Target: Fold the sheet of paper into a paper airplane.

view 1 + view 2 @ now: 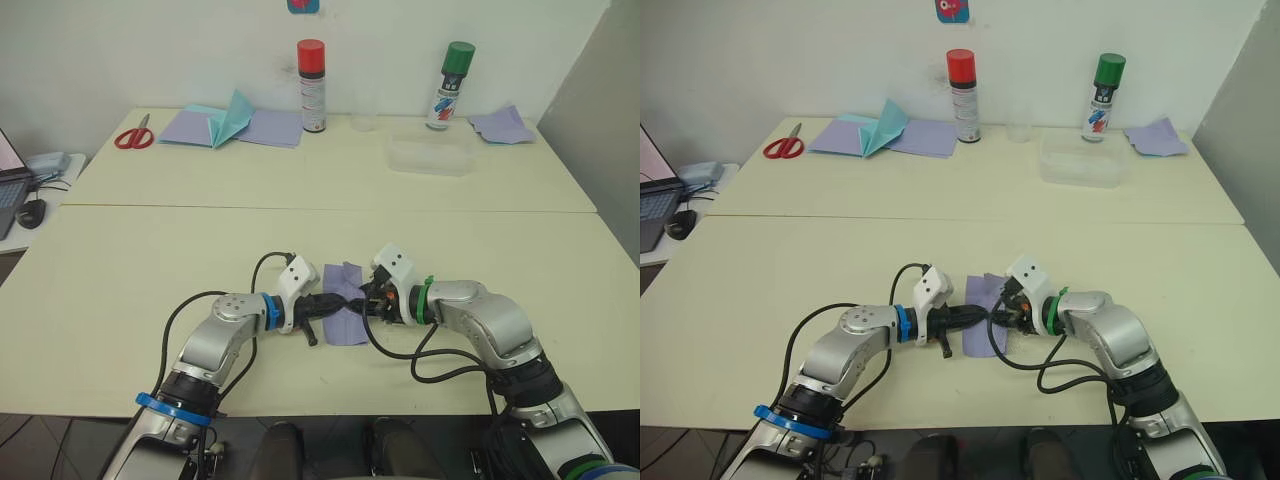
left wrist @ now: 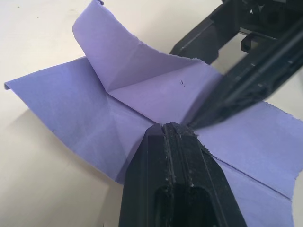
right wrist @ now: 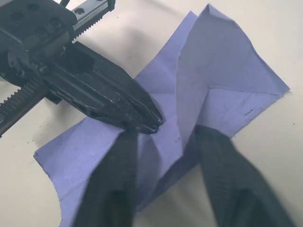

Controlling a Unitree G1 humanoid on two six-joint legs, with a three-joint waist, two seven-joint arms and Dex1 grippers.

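Cream tabletop, near edge: creased lavender paper sheet (image 1: 343, 302) sits between both arms, left gripper (image 3: 142, 124) closed, tip pinning its centre, right gripper (image 1: 368, 296) spread astride a raised flap at 3 o'clock, mid-fold; next, grip that flap.

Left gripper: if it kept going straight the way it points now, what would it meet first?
The left gripper, fingers shut, tip on the sheet of paper, points at the right gripper. It would likely push across the paper's raised flap, then meet the right gripper's open fingers, which straddle that flap close ahead.
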